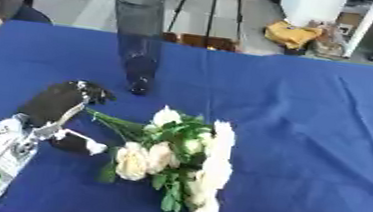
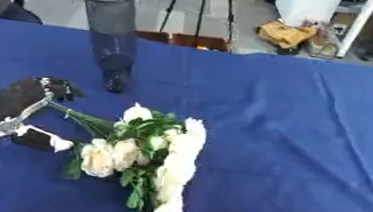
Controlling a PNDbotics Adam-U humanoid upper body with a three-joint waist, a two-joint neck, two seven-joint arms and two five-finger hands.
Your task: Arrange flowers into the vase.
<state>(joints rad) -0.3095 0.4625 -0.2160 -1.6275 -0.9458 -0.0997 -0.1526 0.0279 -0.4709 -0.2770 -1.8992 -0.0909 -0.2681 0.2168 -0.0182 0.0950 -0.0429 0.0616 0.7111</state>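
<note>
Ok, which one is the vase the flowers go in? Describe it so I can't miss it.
Start from the blue tablecloth and look to its far edge, left of centre. There stands the vase, upright, beyond the bunch of white flowers and the left hand. It is the only tall, clear glass cylinder on the table, and it holds no flowers.

Bare cloth (image 1: 309, 142) right of flowers (image 1: 180, 160)
</note>
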